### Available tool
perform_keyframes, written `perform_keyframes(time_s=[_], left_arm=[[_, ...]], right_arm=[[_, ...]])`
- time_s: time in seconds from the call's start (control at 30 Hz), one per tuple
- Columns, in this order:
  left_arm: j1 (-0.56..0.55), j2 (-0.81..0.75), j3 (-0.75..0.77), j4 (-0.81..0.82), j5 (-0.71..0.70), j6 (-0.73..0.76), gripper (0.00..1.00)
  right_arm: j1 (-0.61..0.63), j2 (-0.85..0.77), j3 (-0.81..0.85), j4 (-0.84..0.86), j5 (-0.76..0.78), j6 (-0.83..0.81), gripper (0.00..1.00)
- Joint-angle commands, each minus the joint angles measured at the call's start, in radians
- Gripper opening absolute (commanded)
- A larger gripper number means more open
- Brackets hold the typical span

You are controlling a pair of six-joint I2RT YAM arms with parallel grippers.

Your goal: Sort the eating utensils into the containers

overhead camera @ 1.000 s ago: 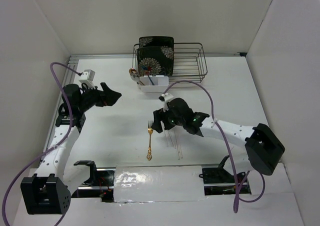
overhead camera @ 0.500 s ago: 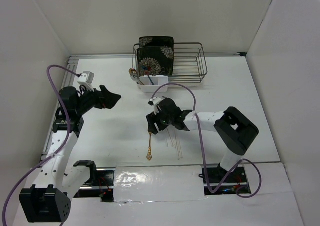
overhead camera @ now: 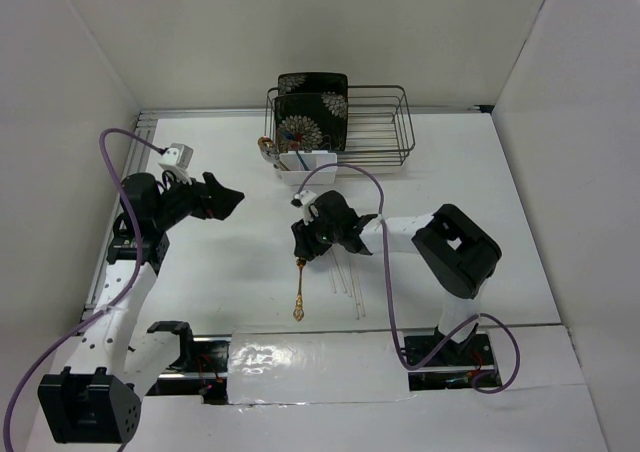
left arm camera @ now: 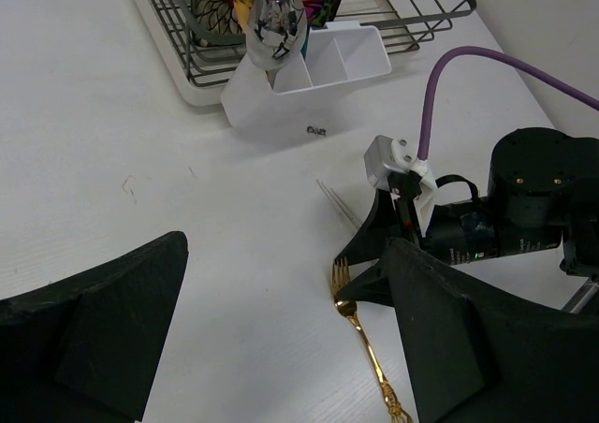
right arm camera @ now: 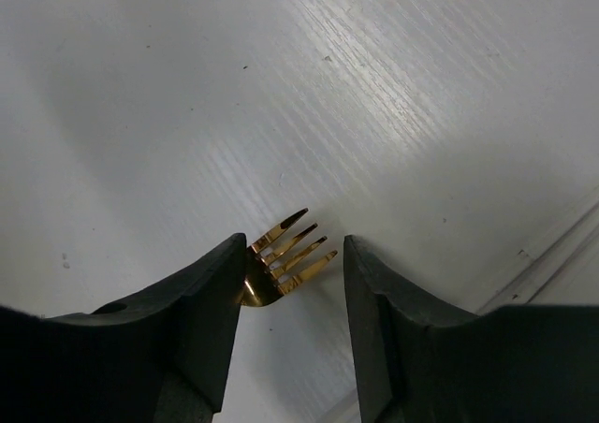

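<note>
White tabletop [overhead camera: 220, 272]: gold fork [overhead camera: 299, 290] lies mid-table. Your right gripper [right arm camera: 292, 255] straddles its tines, jaws apart, unclamped; left gripper [overhead camera: 232, 197] gapes wide. Pickup stage: close firmly, then carry to caddy [overhead camera: 307, 168].

You have one gold fork [overhead camera: 299, 292] lying flat on the white table [overhead camera: 220, 272], its tines pointing toward the far side and its ornate handle running back toward the near edge. Just to its right you see a few thin pale chopsticks [overhead camera: 350, 282] lying flat and roughly parallel to it, close beside it, though you cannot tell whether they touch it. Your white caddy [left arm camera: 323, 67] sits farther back, right against the front of the wire dish rack [overhead camera: 385, 122], with a shiny silver spoon [left arm camera: 277, 22] standing bowl-up at its left end.
</note>
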Motion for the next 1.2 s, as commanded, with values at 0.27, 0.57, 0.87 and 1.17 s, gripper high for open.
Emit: perform_keyframes(time_s=[0.27,0.57,0.87,1.17], left_arm=[[-0.004,0.007,0.007,0.03,0.018,0.023,1.0],[-0.004,0.023,0.004,0.036,0.009,0.024,1.0],[-0.003,0.067,0.019,0.076,-0.003,0.02,1.0],[-0.003,0.141,0.069,0.113,0.006,0.05,1.0]], right_arm=[[-0.005,-0.074,-0.033,0.023,-0.02,-0.046,0.11],[-0.024,-0.267,0.149,-0.174,0.114,-0.197,0.0],[-0.169,-0.398,0.382,0.036,0.211,-0.399,0.0],[-0.229,-0.173,0.599,0.18,0.2,-0.572,0.0]])
